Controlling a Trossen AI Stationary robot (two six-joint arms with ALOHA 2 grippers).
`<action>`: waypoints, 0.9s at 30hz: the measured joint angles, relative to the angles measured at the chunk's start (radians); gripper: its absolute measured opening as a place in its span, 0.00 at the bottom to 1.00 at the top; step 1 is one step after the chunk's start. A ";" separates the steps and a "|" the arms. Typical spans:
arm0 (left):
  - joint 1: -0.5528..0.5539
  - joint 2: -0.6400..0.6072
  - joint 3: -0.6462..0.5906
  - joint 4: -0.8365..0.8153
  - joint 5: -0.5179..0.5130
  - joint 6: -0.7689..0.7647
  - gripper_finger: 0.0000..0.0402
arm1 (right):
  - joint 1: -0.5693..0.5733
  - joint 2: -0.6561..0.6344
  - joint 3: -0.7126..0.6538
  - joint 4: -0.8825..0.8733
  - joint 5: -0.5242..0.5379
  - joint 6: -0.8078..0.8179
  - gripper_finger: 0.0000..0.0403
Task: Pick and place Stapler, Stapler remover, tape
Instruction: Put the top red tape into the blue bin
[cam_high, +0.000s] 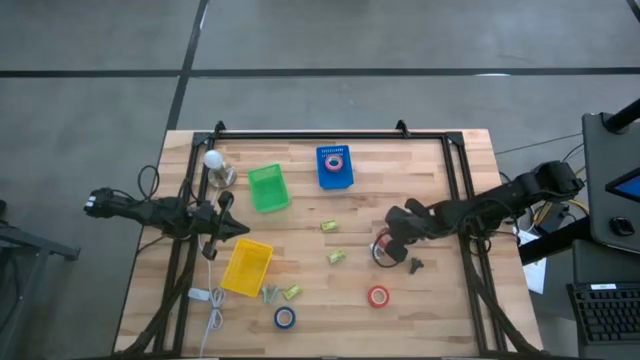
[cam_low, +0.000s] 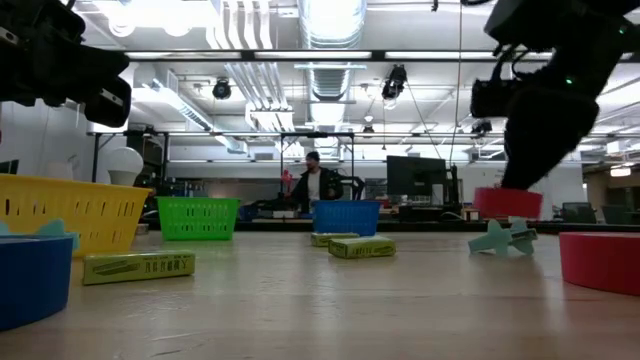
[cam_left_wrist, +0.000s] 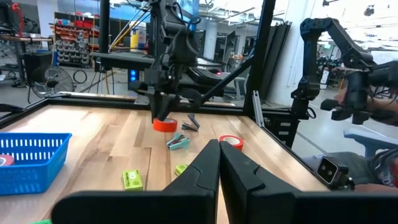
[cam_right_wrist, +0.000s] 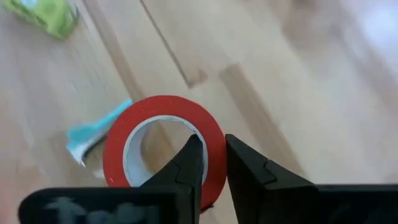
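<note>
My right gripper (cam_high: 388, 245) (cam_right_wrist: 212, 144) is shut on a red tape roll (cam_right_wrist: 163, 134) right of the table's middle, also seen in the low view (cam_low: 508, 202). A teal staple remover (cam_right_wrist: 93, 132) lies on the table beside it. A second red tape roll (cam_high: 378, 296) and a blue roll (cam_high: 285, 318) lie flat near the near edge. A pink roll (cam_high: 334, 159) sits in the blue bin (cam_high: 335, 178). Small green staplers (cam_high: 327, 226) (cam_high: 336, 257) (cam_high: 292, 292) lie on the table. My left gripper (cam_high: 238, 228) (cam_left_wrist: 219, 146) is shut and hovers by the yellow bin (cam_high: 247, 267). My right gripper pinches the red roll's ring wall (cam_right_wrist: 212, 127), one finger (cam_right_wrist: 189, 158) inside the pale core hole and the other finger (cam_right_wrist: 249, 165) outside. The fingers come from above, slanting from the table's right. The roll looks lifted just clear of the table and slightly tilted.
A green bin (cam_high: 268, 188) stands left of the blue one, with a white bulb-shaped thing (cam_high: 214, 160) farther left. A dark staple remover (cam_high: 415, 264) lies near my right gripper, another remover (cam_high: 270, 293) by the yellow bin. A black frame (cam_high: 330, 134) borders the far edge.
</note>
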 joint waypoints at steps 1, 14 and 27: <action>0.000 0.000 0.000 0.000 0.000 0.000 0.04 | 0.000 0.000 0.011 -0.001 0.014 -0.011 0.13; 0.000 0.000 0.000 0.000 0.000 0.000 0.04 | 0.000 0.000 0.141 -0.001 0.065 -0.118 0.12; 0.000 0.000 0.000 0.000 0.002 0.000 0.04 | -0.065 0.000 0.190 0.014 0.073 -0.212 0.12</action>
